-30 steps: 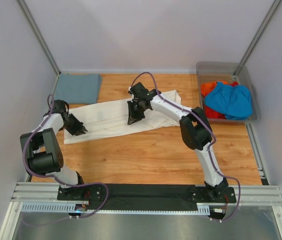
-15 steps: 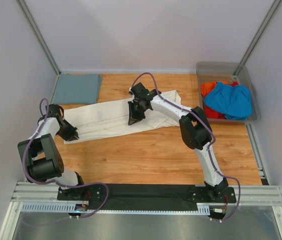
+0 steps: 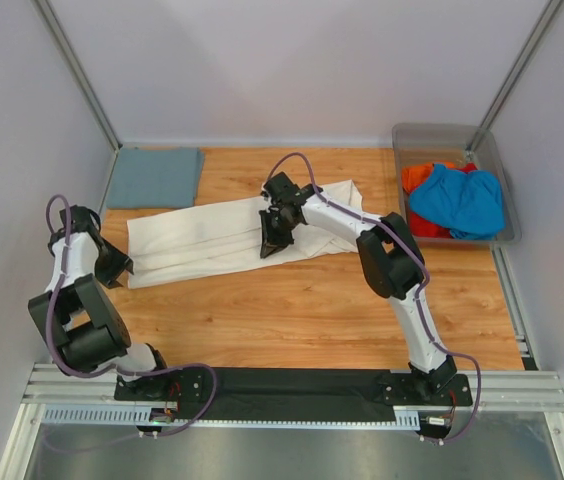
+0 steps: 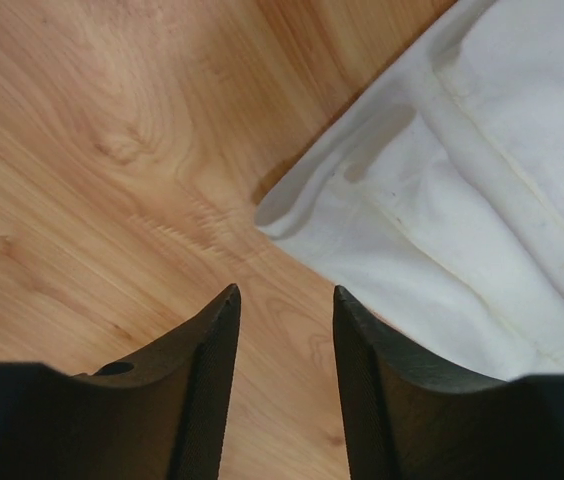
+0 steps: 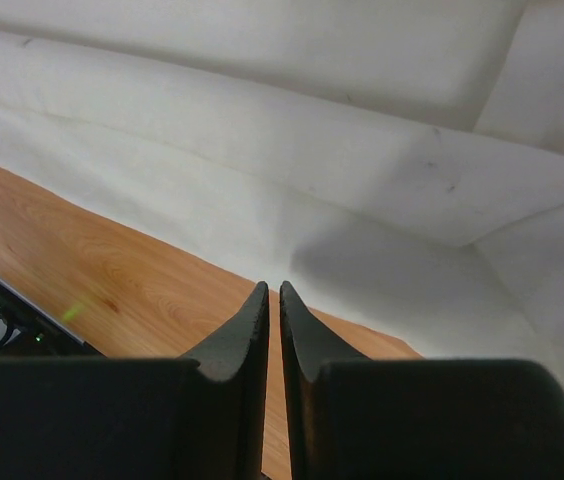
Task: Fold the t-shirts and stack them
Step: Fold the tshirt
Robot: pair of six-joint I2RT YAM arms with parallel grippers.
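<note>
The cream-white t-shirt [image 3: 212, 235] lies folded into a long strip across the table, and its left corner [image 4: 432, 190] shows in the left wrist view. My left gripper [image 3: 120, 264] [image 4: 284, 295] is open just left of that corner, with only bare wood between its fingers. My right gripper [image 3: 274, 238] [image 5: 273, 290] is shut at the strip's near edge, over the cloth [image 5: 292, 170], with nothing seen between its jaws. A grey-blue t-shirt [image 3: 154, 177] lies folded flat at the back left. Bright blue [image 3: 459, 200] and orange-red [image 3: 417, 177] t-shirts lie crumpled in the bin.
The clear grey plastic bin [image 3: 440, 133] stands at the back right corner. Grey walls close in the table on three sides. Bare wood [image 3: 292, 310] stretches between the cream shirt and the arm bases.
My left gripper has let go of the cream shirt's left end, opened, and drawn back to the left off the cloth. The right gripper has hardly moved.
</note>
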